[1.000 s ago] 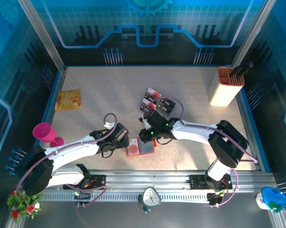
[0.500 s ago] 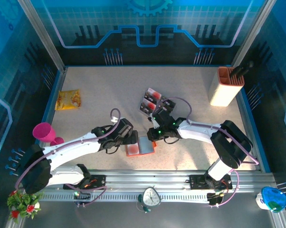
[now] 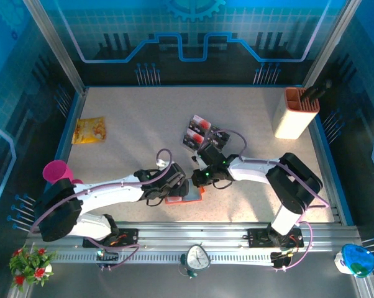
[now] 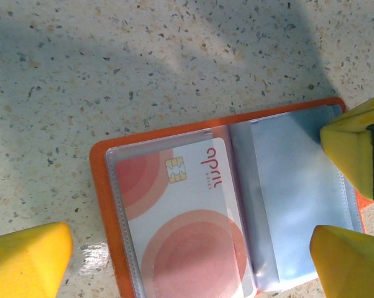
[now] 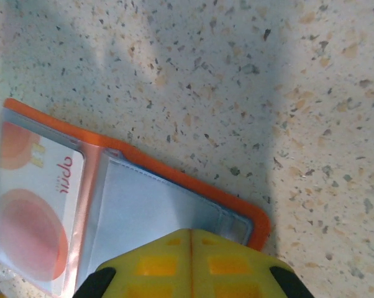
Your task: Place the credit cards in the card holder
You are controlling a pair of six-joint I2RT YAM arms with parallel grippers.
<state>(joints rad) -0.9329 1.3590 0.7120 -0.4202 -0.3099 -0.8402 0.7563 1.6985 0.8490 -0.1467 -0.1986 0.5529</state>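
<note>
Orange card holder (image 4: 99,186) lies open, one card (image 4: 174,217) pocketed (pinkish, with a chip). The other credit cards (image 3: 199,129) lie beyond it. The left gripper (image 4: 186,264) gapes wide; the right gripper (image 5: 191,261) is pinched together at the holder's edge.

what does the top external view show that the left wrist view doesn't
Top external adds the wider table: the credit cards lying beyond the card holder, the cream-and-orange container at far right, a yellow packet and a pink cup at left.
Left wrist adds close detail: a white-and-pink card with a chip sits in the holder's left pocket, and the right pocket looks empty.
Both share the card holder lying open on the speckled table.
</note>
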